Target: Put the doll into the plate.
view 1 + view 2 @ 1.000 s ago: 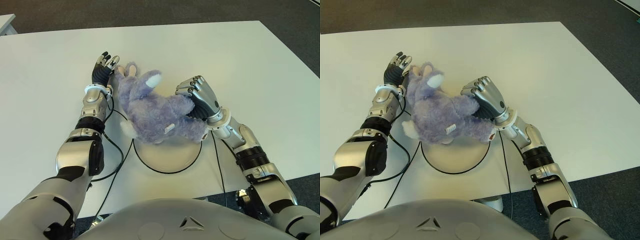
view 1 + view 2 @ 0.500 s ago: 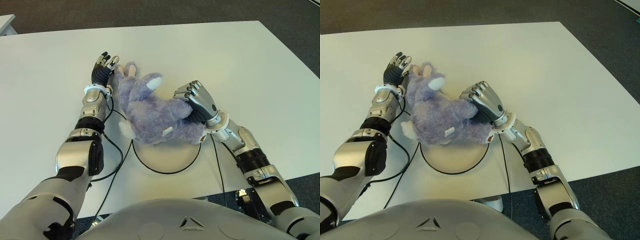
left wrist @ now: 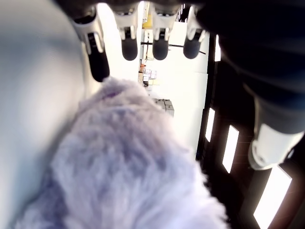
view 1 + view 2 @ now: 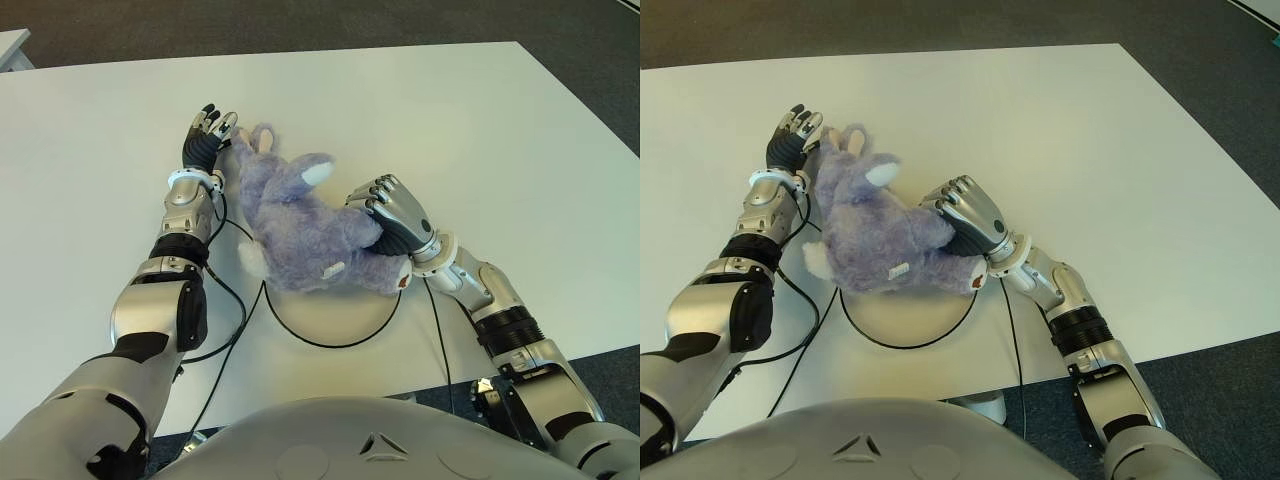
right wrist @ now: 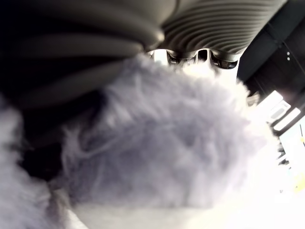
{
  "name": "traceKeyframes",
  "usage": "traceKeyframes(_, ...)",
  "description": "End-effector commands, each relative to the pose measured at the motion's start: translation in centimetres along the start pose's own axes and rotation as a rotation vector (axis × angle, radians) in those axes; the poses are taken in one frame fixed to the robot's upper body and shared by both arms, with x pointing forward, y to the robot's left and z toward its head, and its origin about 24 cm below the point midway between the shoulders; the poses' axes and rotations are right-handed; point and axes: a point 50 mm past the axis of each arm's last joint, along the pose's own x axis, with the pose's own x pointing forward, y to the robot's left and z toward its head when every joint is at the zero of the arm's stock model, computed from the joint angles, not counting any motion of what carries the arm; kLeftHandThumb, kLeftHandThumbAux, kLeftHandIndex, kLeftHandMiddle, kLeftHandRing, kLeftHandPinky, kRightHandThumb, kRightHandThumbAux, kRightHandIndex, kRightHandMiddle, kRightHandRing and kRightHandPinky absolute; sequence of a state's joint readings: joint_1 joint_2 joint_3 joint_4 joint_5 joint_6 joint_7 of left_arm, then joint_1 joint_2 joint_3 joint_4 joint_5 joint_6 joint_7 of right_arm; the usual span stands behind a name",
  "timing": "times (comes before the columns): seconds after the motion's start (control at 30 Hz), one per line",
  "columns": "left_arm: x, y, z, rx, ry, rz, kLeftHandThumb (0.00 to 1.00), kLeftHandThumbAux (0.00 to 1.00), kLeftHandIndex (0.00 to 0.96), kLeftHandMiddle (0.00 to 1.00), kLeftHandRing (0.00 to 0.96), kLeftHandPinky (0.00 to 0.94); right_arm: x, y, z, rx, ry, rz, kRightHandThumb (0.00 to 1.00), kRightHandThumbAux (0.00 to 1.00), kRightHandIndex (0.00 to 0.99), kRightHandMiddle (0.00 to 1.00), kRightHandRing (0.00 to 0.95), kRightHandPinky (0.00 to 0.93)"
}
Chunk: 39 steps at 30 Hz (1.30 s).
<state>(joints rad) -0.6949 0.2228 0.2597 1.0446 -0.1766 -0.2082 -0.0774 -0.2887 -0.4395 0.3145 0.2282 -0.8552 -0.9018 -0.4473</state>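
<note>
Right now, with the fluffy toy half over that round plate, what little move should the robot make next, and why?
Probably draw the doll a little nearer the robot: only its rear overlaps the plate, its head lies on the table. The right robot hand grips it; the left robot hand is open beside its head.

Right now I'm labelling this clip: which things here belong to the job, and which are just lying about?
Belong to the job:
- purple doll
- plate, partly under the doll
- right hand, curled on the doll
- left hand, fingers straight beside the doll's head

Just lying about:
- black cables
- white table
</note>
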Motion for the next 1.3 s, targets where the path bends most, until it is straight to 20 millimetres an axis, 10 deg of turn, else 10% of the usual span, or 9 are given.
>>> traceKeyframes(0.03, -1.07, 0.74, -2.98, 0.000, 0.130, 0.023, 0.114, 0.590, 0.000, 0.044, 0.034, 0.032, -0.72, 0.82, 0.21, 0.018, 0.022, 0.046, 0.501, 0.734, 0.725, 0.877, 0.844, 0.856)
traceKeyframes(1.3, -1.03, 0.73, -2.98, 0.004, 0.137, 0.022, 0.118, 0.581, 0.000, 0.031, 0.021, 0.019, -0.65, 1.20, 0.25, 0.022, 0.050, 0.047, 0.527, 0.726, 0.729, 0.870, 0.841, 0.851)
